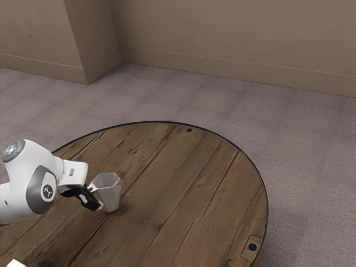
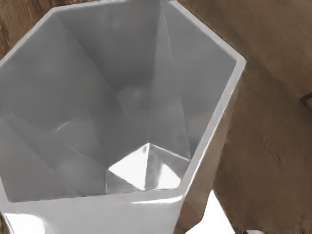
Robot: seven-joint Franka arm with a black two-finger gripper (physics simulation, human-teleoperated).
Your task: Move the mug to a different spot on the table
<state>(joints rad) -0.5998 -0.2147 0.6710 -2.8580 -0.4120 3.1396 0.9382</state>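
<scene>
One mug (image 2: pixel 122 97) sits right under the hand, its six-sided mouth open to the wrist camera and nothing inside it. From the side, the gripper (image 1: pixel 88 198) is against the mug's wall on the arm's side, at about rim height. Whether it is clamped there or merely touching cannot be told. The mug is well in from the table (image 1: pixel 189 183) edge, at the exterior view's left and seems to lean a little toward the arm (image 1: pixel 33 186). Whether its base rests on the wood is unclear. It looks like thin, glossy metal or glazed ware: probably light, stiff and slippery, with flat facets. A pinch across one flat wall, just below the rim, would likely hold better than a grip over a corner. A slow carry should keep it from swinging. Most of the plank top lies beyond, toward the exterior view's right. Farther off are the carpeted floor (image 1: pixel 233 105) and a beige wall (image 1: pixel 233 33).
</scene>
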